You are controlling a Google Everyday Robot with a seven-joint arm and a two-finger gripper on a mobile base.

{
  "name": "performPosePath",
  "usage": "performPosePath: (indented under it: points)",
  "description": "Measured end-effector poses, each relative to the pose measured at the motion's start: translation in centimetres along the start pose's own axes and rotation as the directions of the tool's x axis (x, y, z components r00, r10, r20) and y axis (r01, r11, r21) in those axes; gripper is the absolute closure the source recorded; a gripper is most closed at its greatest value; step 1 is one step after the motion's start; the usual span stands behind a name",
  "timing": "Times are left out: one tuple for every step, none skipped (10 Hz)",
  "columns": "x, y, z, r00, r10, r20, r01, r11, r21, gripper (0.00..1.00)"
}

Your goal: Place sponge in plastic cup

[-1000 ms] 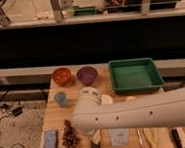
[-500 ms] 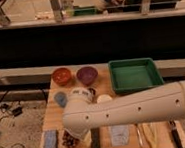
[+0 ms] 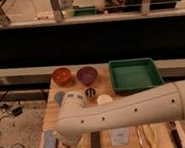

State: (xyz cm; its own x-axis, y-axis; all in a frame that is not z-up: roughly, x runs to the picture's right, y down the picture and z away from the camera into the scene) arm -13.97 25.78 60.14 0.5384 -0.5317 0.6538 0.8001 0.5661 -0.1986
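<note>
The sponge [image 3: 50,141] is a small flat blue-grey block lying at the table's front left corner. The plastic cup [image 3: 59,98] is small, round and light blue; it stands at the left, in front of the orange bowl, partly hidden by my arm. My white arm reaches in from the right across the table. The gripper [image 3: 72,141] hangs at the arm's left end, high over the table's front left, just right of the sponge and apart from it. The arm hides most of the gripper.
An orange bowl [image 3: 62,76] and a purple bowl [image 3: 87,75] stand at the back. A green tray [image 3: 134,75] is at the back right. A small metal cup [image 3: 90,93] and a white cup [image 3: 104,99] stand mid-table. A black remote [image 3: 95,141], a pale cloth [image 3: 119,136] and utensils [image 3: 141,136] lie along the front.
My arm has swung left and forward over the table, and its end now covers the pine cone that showed beside the sponge. The objects have not moved.
</note>
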Motion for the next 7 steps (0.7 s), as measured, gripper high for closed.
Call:
performPosePath:
  points:
    - [-0.4, -0.2, 0.3, 1.0, -0.004, 0.007, 0.004, 1.0, -0.001, 0.2]
    - [-0.5, -0.3, 0.6, 1.0, -0.007, 0.011, 0.007, 1.0, -0.001, 0.2]
    - [-0.7, -0.5, 0.8, 1.0, -0.009, 0.017, 0.009, 1.0, -0.001, 0.2]
    - [-0.7, -0.8, 1.0, 1.0, -0.009, 0.021, 0.009, 1.0, 0.0, 0.2]
    - [-0.9, -1.3, 1.2, 1.0, -0.011, 0.026, 0.01, 1.0, 0.003, 0.2]
    - [-1.0, -1.6, 1.3, 1.0, -0.012, 0.028, 0.012, 1.0, 0.006, 0.2]
    - [-1.1, -2.0, 1.4, 0.999, -0.011, 0.031, 0.01, 1.0, 0.011, 0.2]
